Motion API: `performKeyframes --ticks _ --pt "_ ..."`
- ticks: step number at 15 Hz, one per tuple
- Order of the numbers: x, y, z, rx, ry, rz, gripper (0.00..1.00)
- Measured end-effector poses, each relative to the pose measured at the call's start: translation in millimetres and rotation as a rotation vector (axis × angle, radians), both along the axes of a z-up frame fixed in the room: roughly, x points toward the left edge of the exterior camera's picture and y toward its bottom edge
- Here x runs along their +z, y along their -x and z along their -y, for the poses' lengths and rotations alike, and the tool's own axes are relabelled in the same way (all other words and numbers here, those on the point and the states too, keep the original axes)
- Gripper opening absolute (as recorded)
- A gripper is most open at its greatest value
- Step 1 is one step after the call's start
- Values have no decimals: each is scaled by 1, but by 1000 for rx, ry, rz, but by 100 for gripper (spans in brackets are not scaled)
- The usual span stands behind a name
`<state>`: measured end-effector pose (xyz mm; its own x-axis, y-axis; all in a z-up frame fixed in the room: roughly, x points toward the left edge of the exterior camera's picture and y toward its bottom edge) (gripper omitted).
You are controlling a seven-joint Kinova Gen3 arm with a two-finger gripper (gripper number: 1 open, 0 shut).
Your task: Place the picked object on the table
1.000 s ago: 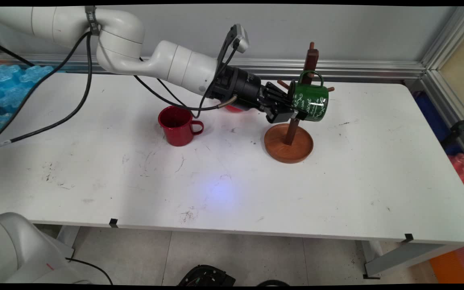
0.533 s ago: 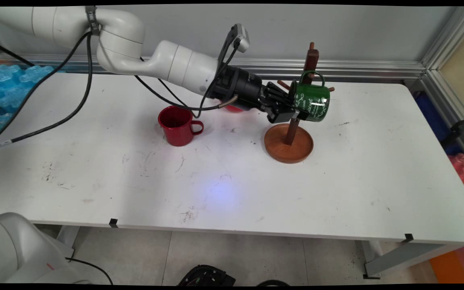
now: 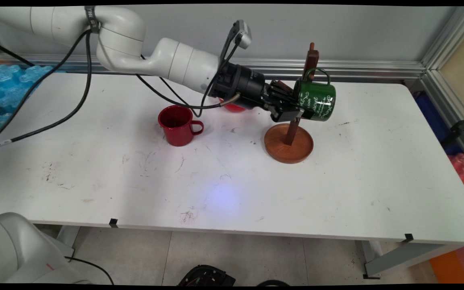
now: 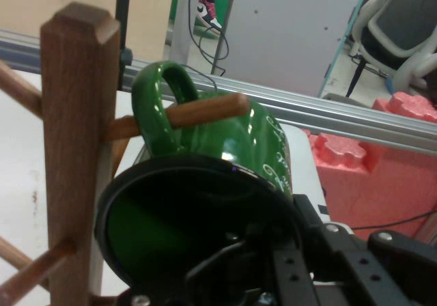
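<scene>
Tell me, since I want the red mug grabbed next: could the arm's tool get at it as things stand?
Probably not yet: the tool is shut on the green mug, whose handle is on a peg of the wooden rack. The red mug stands upright with open table around it.

The only lettering you can see is white script on the side of the green mug, set among white curly flourishes. One larger word looks like "sweet", but I can't confirm it; the smaller lines around it are too small to read. In the hand view you only get a few white flourishes on the mug's flank, no legible words.
</scene>
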<state>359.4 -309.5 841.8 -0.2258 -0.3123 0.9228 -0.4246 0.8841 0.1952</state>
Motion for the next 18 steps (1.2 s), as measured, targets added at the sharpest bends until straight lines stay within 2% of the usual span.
performKeyframes --ticks 18 --pt "28 -1 -19 -45 -22 -34 0"
